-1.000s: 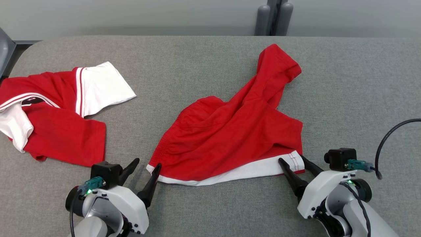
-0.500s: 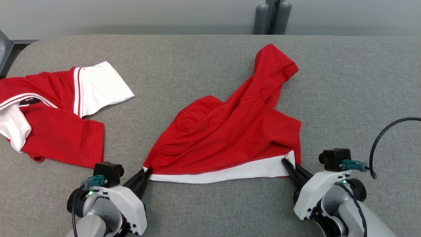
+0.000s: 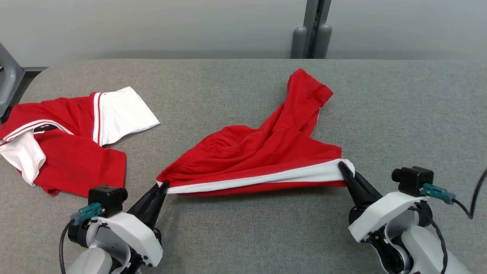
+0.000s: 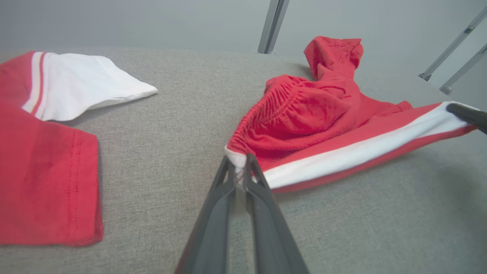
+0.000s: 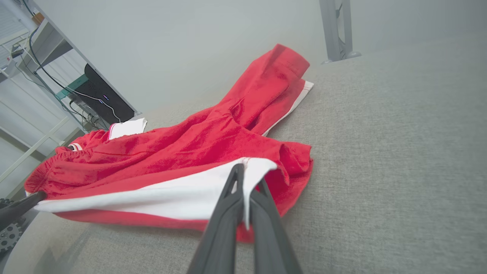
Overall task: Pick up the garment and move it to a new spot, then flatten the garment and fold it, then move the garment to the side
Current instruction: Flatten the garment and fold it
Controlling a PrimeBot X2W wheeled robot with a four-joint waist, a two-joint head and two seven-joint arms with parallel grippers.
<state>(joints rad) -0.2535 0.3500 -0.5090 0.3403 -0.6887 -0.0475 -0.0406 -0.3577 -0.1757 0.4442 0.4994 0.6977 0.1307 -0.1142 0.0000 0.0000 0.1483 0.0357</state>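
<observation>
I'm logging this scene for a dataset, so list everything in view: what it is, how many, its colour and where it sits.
shorts: one, red with a white side stripe, middle of the table, near edge stretched between the two grippers
shirt: one, red with white sleeves, crumpled at the table's left
table: one, grey fabric top, under both garments
upright posts: one cluster, grey, behind the table's far edge
left gripper: one, dark fingers, shut on the shorts' waistband corner
right gripper: one, dark fingers, shut on the stripe's other end
</observation>
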